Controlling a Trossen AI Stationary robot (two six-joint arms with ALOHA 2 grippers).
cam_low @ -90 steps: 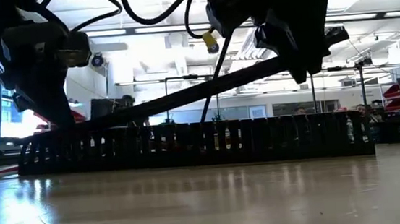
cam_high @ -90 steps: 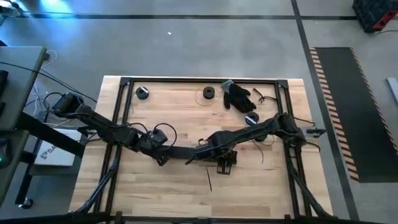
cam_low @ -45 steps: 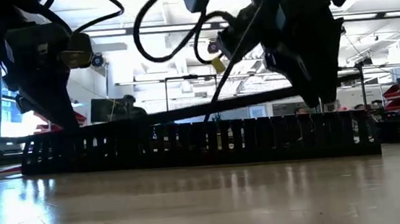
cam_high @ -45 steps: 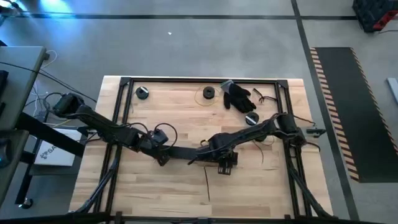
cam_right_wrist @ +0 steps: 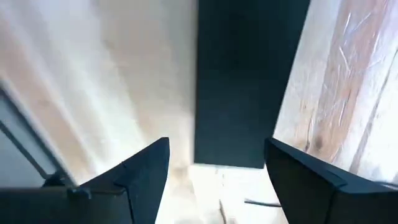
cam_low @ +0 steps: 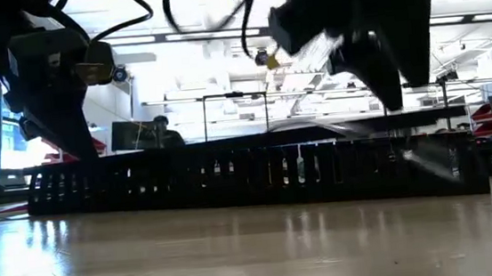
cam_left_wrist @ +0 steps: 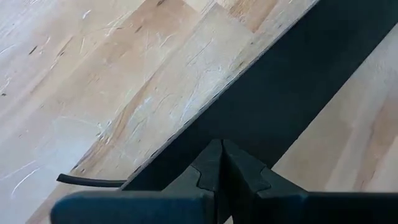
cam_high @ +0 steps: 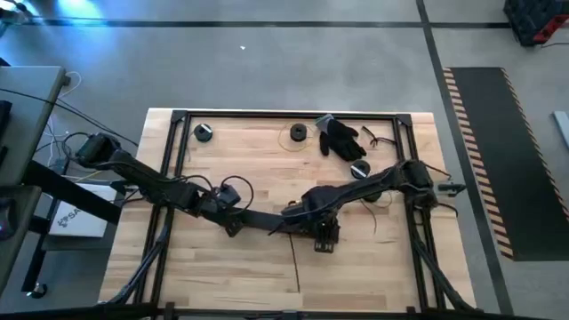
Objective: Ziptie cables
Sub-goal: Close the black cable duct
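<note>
Near the middle of the wooden desk [cam_high: 222,267] a long black slotted duct [cam_high: 258,218] lies flat, with an arm at each end. The left gripper [cam_high: 233,224] has its jaws pressed together at the duct's left end, though I cannot tell whether they pinch it. The right gripper [cam_high: 322,242] hangs over the other end, jaws spread wide. The ziptie [cam_high: 295,263] lies just in front, the cables [cam_high: 378,197] farther right beside the right arm.
</note>
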